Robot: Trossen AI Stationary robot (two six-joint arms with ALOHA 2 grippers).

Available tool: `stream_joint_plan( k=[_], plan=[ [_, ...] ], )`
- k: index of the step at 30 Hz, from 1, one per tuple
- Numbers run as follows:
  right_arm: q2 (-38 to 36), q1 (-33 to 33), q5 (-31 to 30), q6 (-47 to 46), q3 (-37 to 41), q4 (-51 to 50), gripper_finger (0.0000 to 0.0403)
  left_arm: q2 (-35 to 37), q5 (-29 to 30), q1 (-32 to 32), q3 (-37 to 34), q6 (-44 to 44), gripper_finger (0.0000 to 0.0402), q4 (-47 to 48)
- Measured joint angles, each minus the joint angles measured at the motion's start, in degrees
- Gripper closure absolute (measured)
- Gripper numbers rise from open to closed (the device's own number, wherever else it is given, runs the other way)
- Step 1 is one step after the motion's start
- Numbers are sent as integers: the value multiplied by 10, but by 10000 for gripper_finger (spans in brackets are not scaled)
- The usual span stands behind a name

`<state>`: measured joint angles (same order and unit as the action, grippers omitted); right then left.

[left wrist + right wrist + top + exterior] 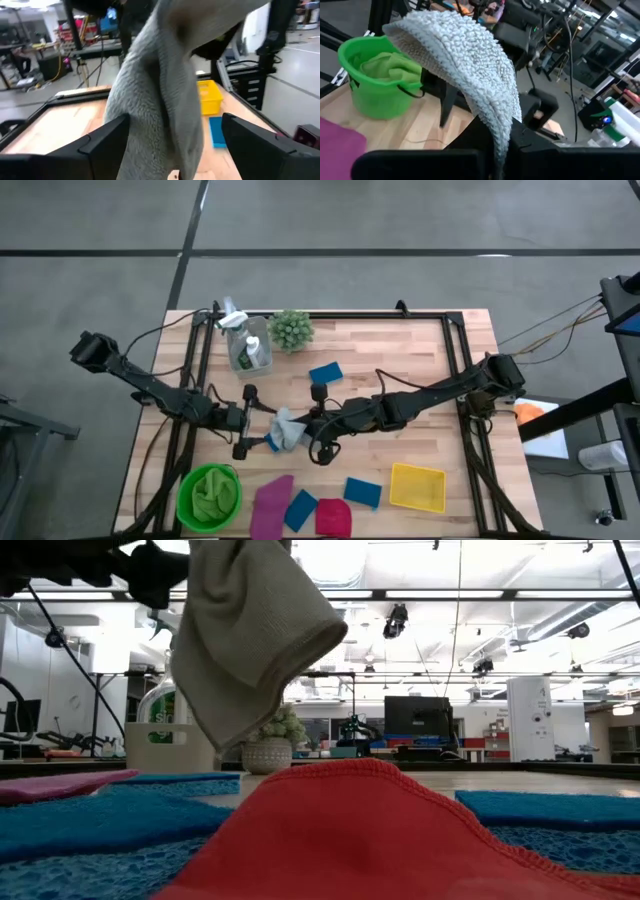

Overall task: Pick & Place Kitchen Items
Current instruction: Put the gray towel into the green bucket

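High view: we see the grey cloth (288, 430) mid-worktop (400, 360), held by the right gripper (305, 428), fingers clamped on it; left gripper (258, 420) at its 9 o'clock, fingers spread wide, gripping nothing.

Low view: cloth hangs clear above the red cloth (370, 830).

L wrist: cloth droops between both open fingers (105, 142).

R wrist: green bucket (375, 80) w/ green cloth (387, 67) beyond.
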<state>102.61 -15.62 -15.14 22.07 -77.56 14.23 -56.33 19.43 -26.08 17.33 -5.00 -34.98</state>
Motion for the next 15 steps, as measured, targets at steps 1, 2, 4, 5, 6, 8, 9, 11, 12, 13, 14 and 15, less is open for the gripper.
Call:
stream_joint_plan(
  k=[1, 2, 4, 5, 6, 8, 9, 11, 12, 13, 14, 15],
  plan=[
    [0, 0, 0, 3, 0, 3, 385, -6, 1, 5, 3, 6, 84, 0],
    [0, 1, 0, 4, 0, 8, 385, -12, 1, 9, 6, 10, 84, 0],
    [0, 3, 0, 7, 0, 17, 385, -25, 1, 18, 12, 20, 84, -5],
    [0, 4, 0, 7, 0, 23, 385, -32, 0, 22, 16, 22, 84, -12],
    [0, 5, 0, 7, 0, 27, 385, -40, -3, 25, 18, 23, 84, -22],
    [0, 9, 2, 7, 0, 35, 385, -60, -19, 31, 24, 23, 84, -48],
    [0, 11, 4, 7, 0, 38, 385, -70, -31, 34, 27, 23, 84, -62],
    [0, 14, 15, 7, 0, 46, 385, -92, -44, 37, 36, 22, 84, -86],
    [0, 15, 20, 7, 0, 51, 385, -103, -45, 38, 42, 22, 84, -93],
    [0, 16, 25, 7, 0, 56, 385, -112, -45, 41, 49, 22, 84, -94],
    [0, 16, 29, 7, 0, 59, 385, -122, -44, 43, 56, 23, 85, -93],
    [0, 16, 32, 7, 0, 61, 385, -133, -40, 46, 64, 23, 87, -93]
  ],
)
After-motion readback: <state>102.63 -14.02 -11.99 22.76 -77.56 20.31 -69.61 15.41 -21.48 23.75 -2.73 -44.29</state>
